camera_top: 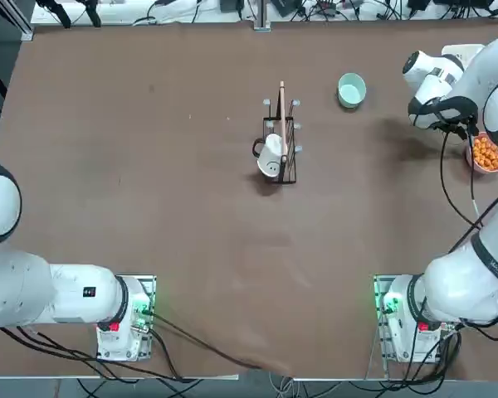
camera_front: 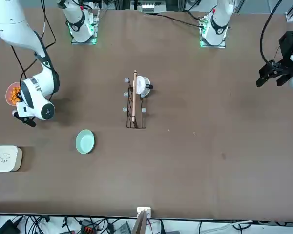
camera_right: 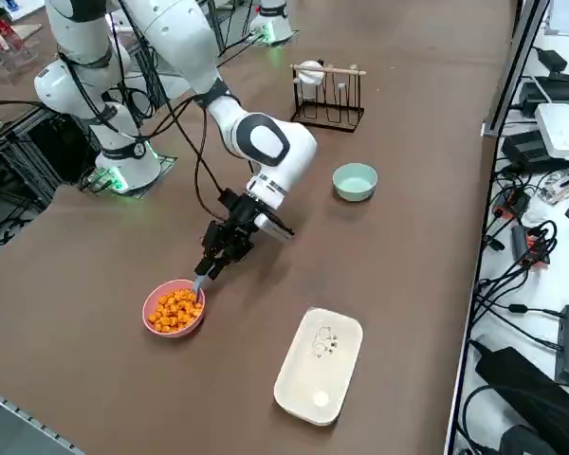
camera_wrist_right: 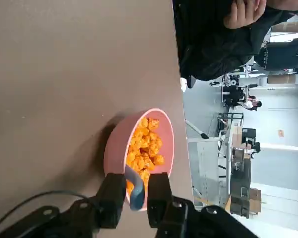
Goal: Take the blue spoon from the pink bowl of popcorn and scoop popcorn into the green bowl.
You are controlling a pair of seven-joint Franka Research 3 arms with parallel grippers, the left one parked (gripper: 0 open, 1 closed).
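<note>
No text legible, seemingly

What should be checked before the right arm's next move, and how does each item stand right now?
1. Right gripper at the pink bowl: ok, it is at the rim.
2. Blue spoon between the gripper's fingers: ok, its handle lies in line with the gap.
3. Grip on the spoon firm: cannot tell, the views do not settle contact on both sides.
4. Popcorn available to scoop: ok, a heap sits in the pink bowl.
5. Spoon lifted clear of the pink bowl: not ok, it is still at the bowl.
6. Green bowl upright and ready to receive: ok, upright, with no popcorn visible in it.
</note>
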